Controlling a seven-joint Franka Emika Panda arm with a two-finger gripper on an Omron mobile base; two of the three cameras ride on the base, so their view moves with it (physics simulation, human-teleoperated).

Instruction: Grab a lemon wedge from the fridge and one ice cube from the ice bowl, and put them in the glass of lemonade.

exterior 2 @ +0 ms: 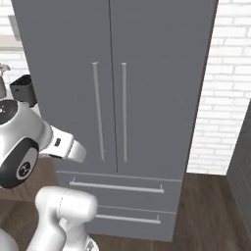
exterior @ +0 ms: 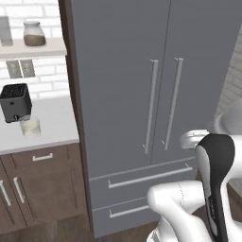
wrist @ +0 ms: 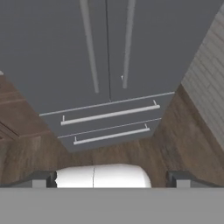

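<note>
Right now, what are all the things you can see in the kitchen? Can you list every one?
fridge: one, matte grey, tall, both doors shut, straight ahead of the robot
door handles: two, silver, long upright bars either side of the door seam
fridge drawers: two, grey, each with a silver bar, below the doors
glass of lemonade: one, clear with pale liquid, on the counter left of the fridge
toaster: one, black, on the counter just behind the glass
counter: one, white top over brown cabinets
jar: one, clear with brown contents, on the shelf above the counter
brick wall: white, right of the fridge
floor: dark wood
gripper: one, dark tips, open, holding nothing
</note>
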